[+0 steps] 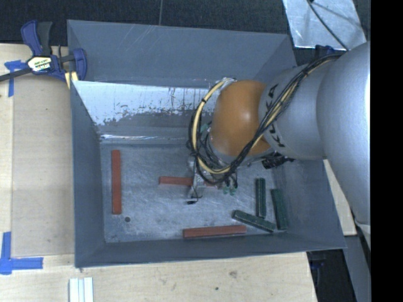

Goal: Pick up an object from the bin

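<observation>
Low over the middle of the grey metal bin [88, 187], the pincer [194, 192] hangs under the orange wrist cover [236, 115]; I cannot tell whether it is released or clenched. A thin red stick [174, 181] lies flat on the scuffed floor, its long axis across the view and its middle behind the pincer. Farther off on one side lies another red bar [116, 182], and on the opposite side three dark green bars [260, 197].

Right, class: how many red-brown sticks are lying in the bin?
3. A long stick by the left wall, a long stick at the centre behind the end effector, another long stick along the near wall. The arm may hide others.
</observation>
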Action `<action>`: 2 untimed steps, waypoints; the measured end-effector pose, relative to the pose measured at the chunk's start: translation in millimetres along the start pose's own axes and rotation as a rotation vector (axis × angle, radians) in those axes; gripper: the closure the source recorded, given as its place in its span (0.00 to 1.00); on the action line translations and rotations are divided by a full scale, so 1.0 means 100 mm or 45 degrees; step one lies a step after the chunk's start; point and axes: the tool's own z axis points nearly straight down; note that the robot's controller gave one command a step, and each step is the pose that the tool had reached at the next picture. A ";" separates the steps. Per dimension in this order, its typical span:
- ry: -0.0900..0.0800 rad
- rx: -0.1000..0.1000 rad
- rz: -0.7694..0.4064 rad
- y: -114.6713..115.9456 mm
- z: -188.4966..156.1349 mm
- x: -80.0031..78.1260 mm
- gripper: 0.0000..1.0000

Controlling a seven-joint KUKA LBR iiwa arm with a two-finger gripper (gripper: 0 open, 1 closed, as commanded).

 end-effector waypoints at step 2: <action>-0.005 0.003 -0.293 -0.58 -1.70 0.00 1.00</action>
